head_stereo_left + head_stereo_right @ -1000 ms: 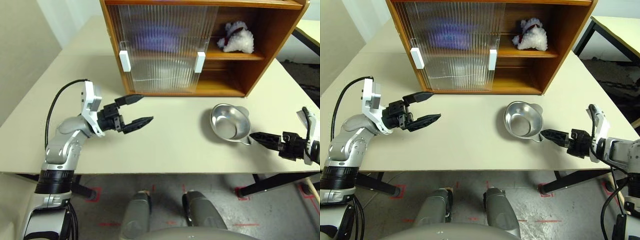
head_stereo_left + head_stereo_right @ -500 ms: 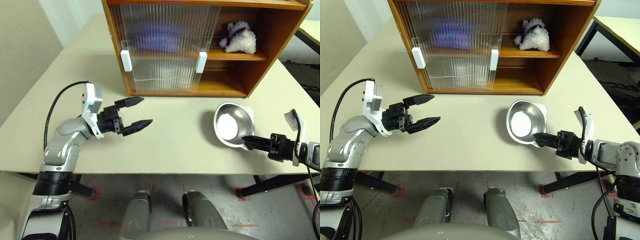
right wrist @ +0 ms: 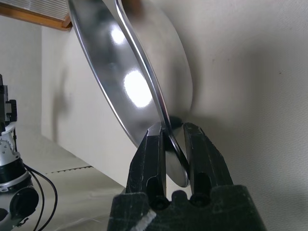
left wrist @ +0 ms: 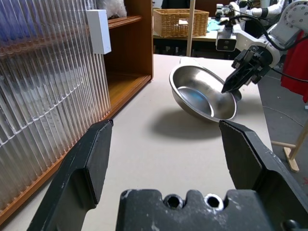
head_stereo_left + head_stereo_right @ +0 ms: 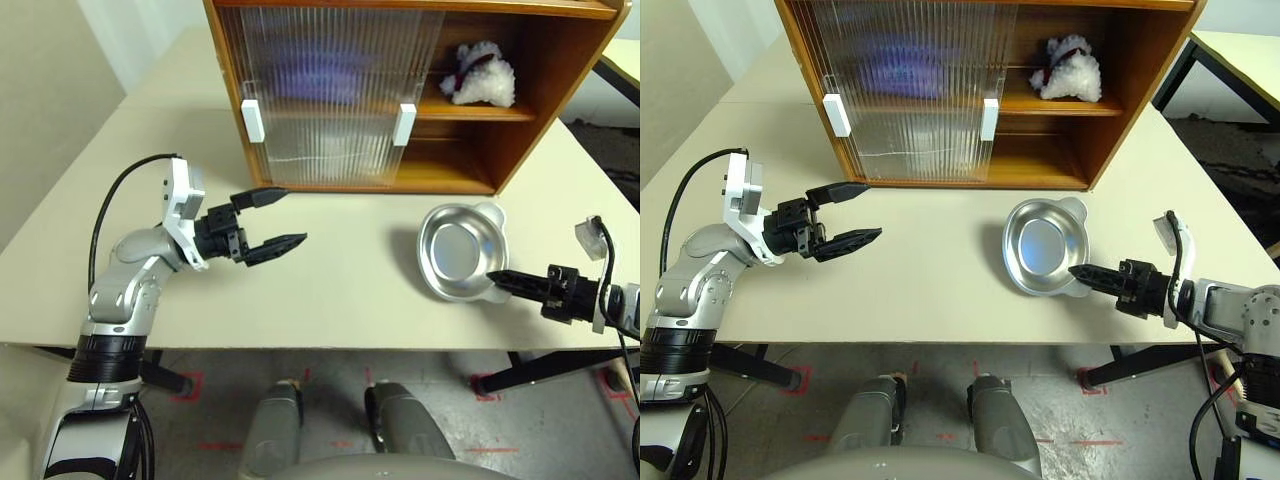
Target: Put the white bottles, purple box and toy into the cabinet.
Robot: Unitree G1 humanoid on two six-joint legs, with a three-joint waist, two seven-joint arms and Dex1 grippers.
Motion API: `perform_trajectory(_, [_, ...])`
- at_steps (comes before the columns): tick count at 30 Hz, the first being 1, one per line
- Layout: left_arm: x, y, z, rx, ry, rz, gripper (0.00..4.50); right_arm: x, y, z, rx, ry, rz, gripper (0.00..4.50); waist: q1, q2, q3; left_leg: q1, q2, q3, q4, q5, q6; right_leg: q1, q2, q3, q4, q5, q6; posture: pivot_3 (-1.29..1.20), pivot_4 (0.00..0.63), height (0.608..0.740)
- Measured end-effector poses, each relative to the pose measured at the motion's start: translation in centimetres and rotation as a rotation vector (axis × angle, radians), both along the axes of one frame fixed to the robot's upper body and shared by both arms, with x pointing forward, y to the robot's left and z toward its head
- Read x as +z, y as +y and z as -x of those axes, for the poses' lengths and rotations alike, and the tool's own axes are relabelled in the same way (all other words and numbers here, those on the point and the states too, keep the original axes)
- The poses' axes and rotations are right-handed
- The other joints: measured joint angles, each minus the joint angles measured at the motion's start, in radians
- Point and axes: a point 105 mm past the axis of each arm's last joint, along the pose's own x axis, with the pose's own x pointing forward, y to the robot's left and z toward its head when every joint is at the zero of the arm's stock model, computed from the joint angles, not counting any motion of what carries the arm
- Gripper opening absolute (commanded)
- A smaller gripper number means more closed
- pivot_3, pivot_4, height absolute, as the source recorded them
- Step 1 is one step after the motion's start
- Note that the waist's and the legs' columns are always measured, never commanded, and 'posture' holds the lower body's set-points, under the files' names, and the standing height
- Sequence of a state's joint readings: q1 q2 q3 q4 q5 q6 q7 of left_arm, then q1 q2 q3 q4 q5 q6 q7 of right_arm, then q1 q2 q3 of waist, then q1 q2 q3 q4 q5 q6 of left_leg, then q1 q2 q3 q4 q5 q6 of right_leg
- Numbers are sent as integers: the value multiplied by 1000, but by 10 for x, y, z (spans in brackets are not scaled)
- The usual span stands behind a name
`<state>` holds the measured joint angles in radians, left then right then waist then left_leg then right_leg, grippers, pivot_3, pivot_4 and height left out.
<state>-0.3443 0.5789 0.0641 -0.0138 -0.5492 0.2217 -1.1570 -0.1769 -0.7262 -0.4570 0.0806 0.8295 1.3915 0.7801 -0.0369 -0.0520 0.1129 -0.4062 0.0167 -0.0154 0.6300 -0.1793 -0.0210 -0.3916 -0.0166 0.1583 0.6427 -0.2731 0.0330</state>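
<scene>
The right gripper (image 5: 1076, 272) has its two black fingers pressed together on the rim tab of the shiny round metal dish (image 5: 455, 252), which is tilted up off the beige table (image 5: 340, 290). The left gripper (image 5: 280, 218) hangs over the table in front of the large orange-brown wooden cabinet (image 5: 520, 110), its fingers wide apart and holding nothing. The small white plush bear toy (image 5: 478, 73) lies on the upper shelf, in the open right side. A purple blur shows behind the ribbed translucent sliding door (image 5: 325, 90)
</scene>
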Motion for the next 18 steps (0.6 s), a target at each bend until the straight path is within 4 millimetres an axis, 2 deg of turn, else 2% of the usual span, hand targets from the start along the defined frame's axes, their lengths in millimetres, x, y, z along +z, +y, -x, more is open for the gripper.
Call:
perform_trajectory(4, [-5,4,2,28,7,4,4500,2,-2,-3,-60,-32,-50,496,-2,-1,-1,0,0,0,-1,1,1,0,0,0,0,0,0,61,38,740])
perform_trajectory(8, [-9,-1,5,53,18,40,4500,-1,10,-7,-83,-39,-135,496,-7,0,-1,0,0,1,0,1,1,0,0,0,0,1,2,66,40,740])
perform_trajectory(13, [-4,-14,8,33,-2,66,4500,28,16,-33,-72,-137,-132,496,-12,0,-2,1,0,2,1,-1,-1,0,0,1,0,3,5,79,61,740])
perform_trajectory(18, [0,-14,6,30,-8,59,4500,26,18,-53,-89,-122,-102,496,-17,0,-1,0,0,2,1,-1,-1,0,0,2,0,3,5,117,59,740])
